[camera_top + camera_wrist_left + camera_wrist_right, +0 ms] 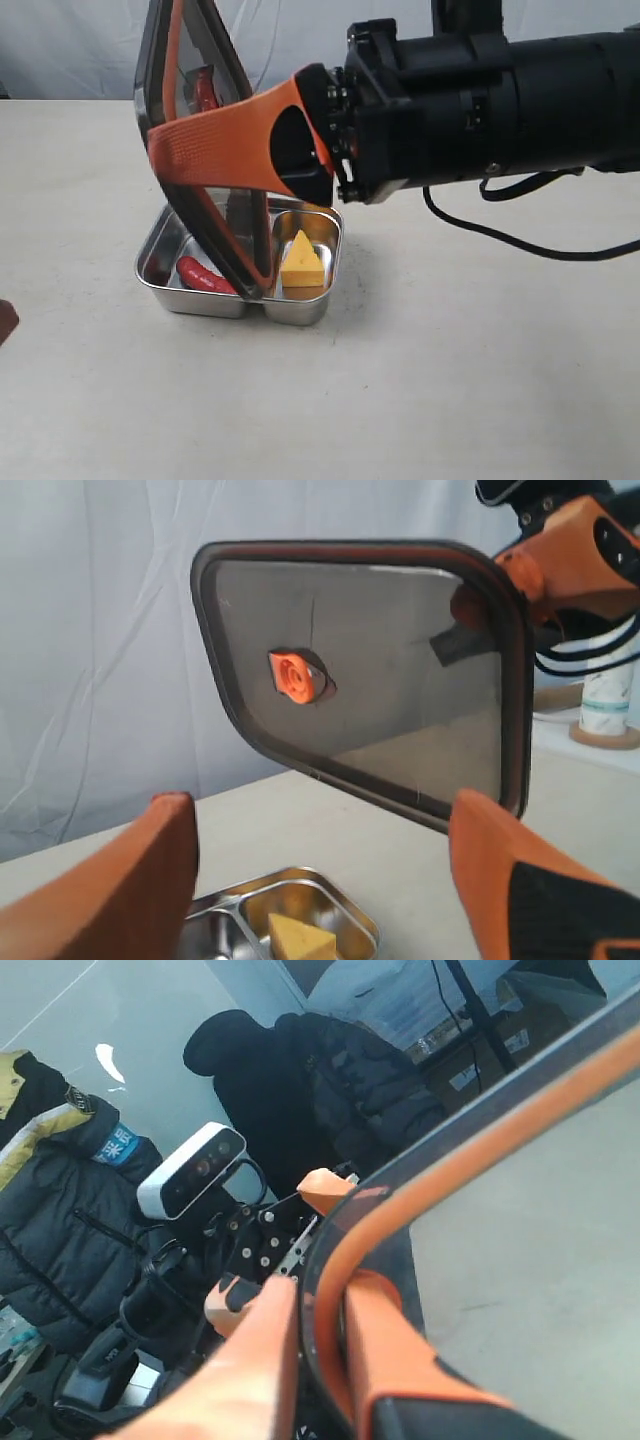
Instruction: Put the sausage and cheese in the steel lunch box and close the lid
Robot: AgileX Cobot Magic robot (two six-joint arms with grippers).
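Observation:
The steel lunch box sits on the table. The red sausage lies in its larger compartment and the yellow cheese in the smaller one. The dark lid stands steeply tilted over the box, its low corner in the air well above it. My right gripper is shut on the lid's rim, one orange finger on each face. In the left wrist view the lid with its orange valve hangs apart from my left gripper. That gripper is open and empty off to the side of the box and cheese.
A black cable trails from the right arm over the table on the right. A dark object shows at the left edge. A white roll stands on the table beyond the lid.

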